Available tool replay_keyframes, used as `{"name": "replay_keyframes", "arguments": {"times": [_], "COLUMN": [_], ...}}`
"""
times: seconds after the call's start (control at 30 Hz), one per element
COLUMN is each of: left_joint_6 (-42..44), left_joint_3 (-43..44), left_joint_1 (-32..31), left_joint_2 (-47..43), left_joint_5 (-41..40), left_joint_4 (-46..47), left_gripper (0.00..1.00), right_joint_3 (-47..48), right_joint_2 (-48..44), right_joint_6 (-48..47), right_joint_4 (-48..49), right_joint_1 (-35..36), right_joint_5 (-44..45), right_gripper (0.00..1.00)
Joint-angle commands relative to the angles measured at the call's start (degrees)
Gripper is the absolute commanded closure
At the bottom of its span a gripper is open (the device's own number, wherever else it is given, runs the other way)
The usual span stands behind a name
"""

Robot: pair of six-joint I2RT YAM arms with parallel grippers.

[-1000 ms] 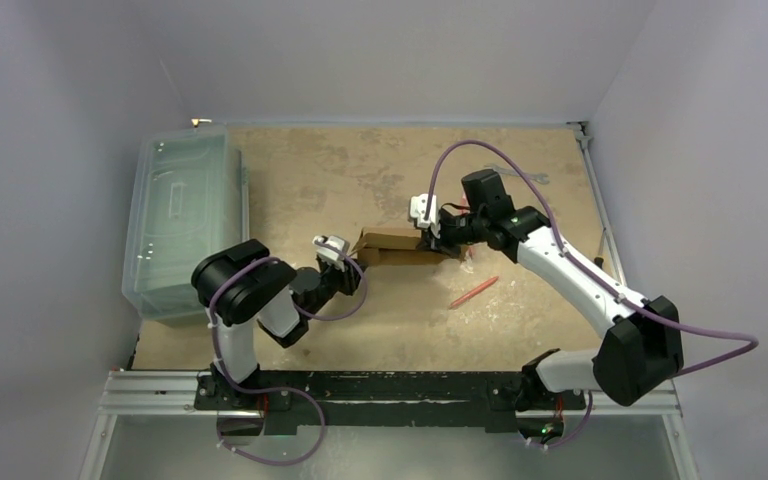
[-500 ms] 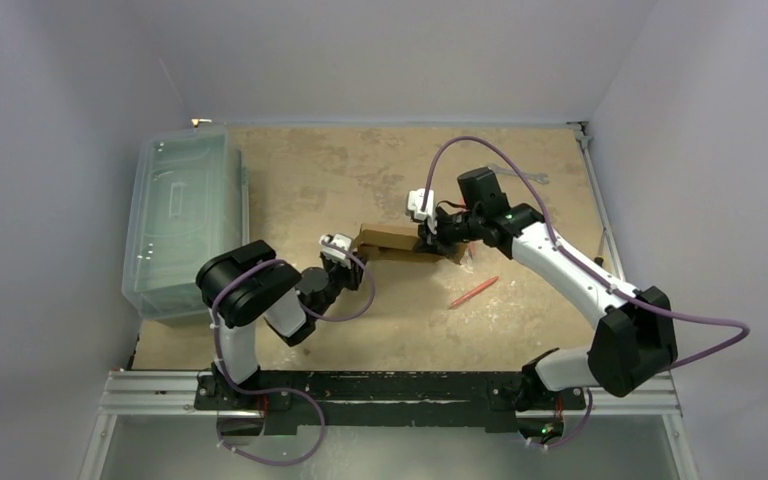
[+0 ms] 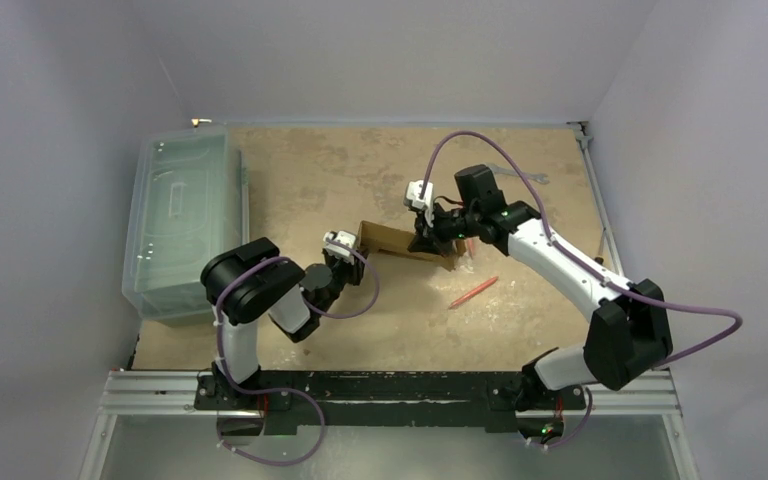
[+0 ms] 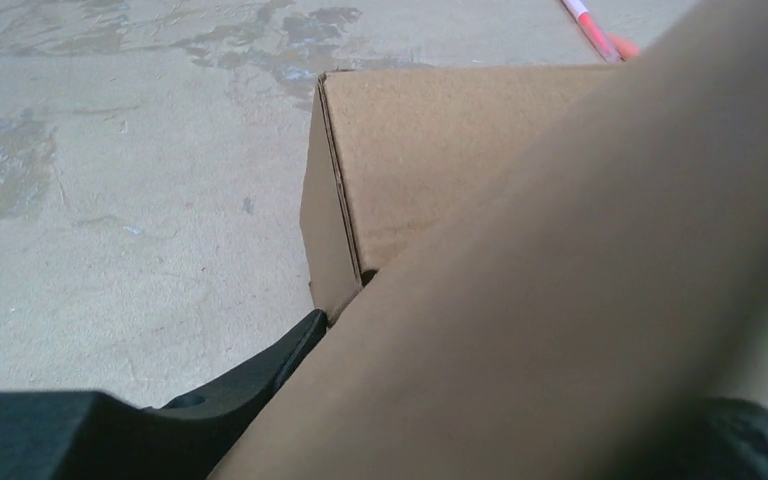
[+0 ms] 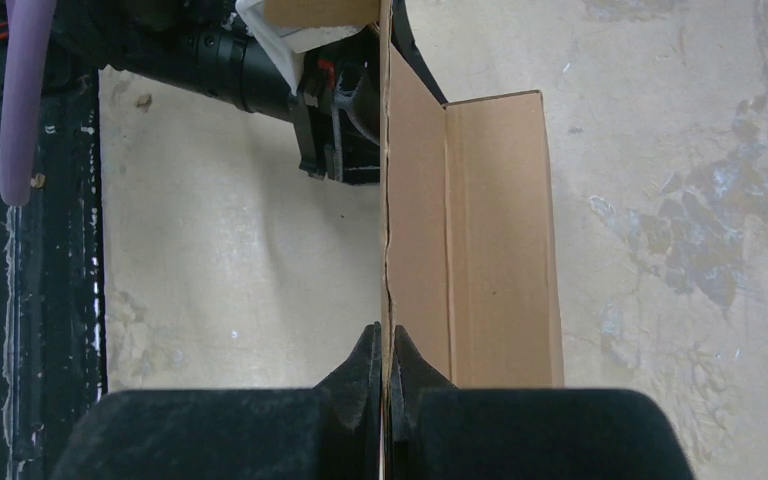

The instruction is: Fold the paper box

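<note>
Working outward from the near edge of the table (image 3: 300, 180), the first item is an orange pen (image 3: 473, 291), lying well to the right of the clear plastic bin (image 3: 180, 220) and playing no part in the fold. Next comes the left gripper (image 3: 352, 255), between the bin and the paper box (image 3: 400, 243), at the box end nearest the bin. In the left wrist view a blurred cardboard panel passes across its fingers (image 4: 260, 375); whether they pinch that panel cannot be determined. The paper box rests on the table, well apart from the bin on its right side, at about the same depth as the bin's near half. One corner is formed, with two walls meeting at a crease. At the box end farthest from the bin, the right gripper (image 5: 387, 345) is closed fully on the thin edge of a cardboard panel seen edge-on, one fingertip on each face. Assessment: the fold is partly complete. Walls are raised, but the panel in the right gripper appears not yet tucked, and closing the lid flaps evidently remains. The box interior is partly visible.
</note>
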Motion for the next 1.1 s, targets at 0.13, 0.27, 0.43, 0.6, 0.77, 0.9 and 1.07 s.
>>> {"name": "replay_keyframes", "arguments": {"times": [0.13,0.27,0.43,0.6,0.77,0.9,1.07], "left_joint_6": [1.90,2.10,2.06,2.01,1.71,1.75,1.39], "left_joint_3": [1.94,2.05,2.26,2.88,3.80,4.36,5.38], "left_joint_1": [-0.17,0.35,1.19,2.04,2.89,3.35,4.32], "left_joint_2": [0.74,0.71,0.67,0.77,1.26,1.27,-0.93], "left_joint_5": [-1.14,-0.11,0.80,1.48,1.95,2.46,3.89], "left_joint_4": [16.29,16.29,16.29,16.30,16.26,16.31,16.31], "left_gripper": [0.68,0.69,0.70,0.70,0.68,0.67,0.66], "right_joint_3": [3.39,4.25,5.90,7.39,9.03,10.23,12.50], "right_joint_2": [2.39,2.13,2.37,3.36,4.95,6.06,7.67], "right_joint_6": [3.79,4.86,5.49,5.95,6.19,6.81,6.79], "right_joint_4": [1.81,2.50,2.26,1.58,0.56,0.03,-1.73], "right_joint_1": [0.16,-0.24,-0.47,-0.56,-1.07,-1.73,-2.57], "right_joint_5": [-1.16,0.41,1.35,2.79,3.27,2.99,2.19], "right_gripper": [1.00,1.00,1.00,1.00,1.00,1.00,1.00]}}
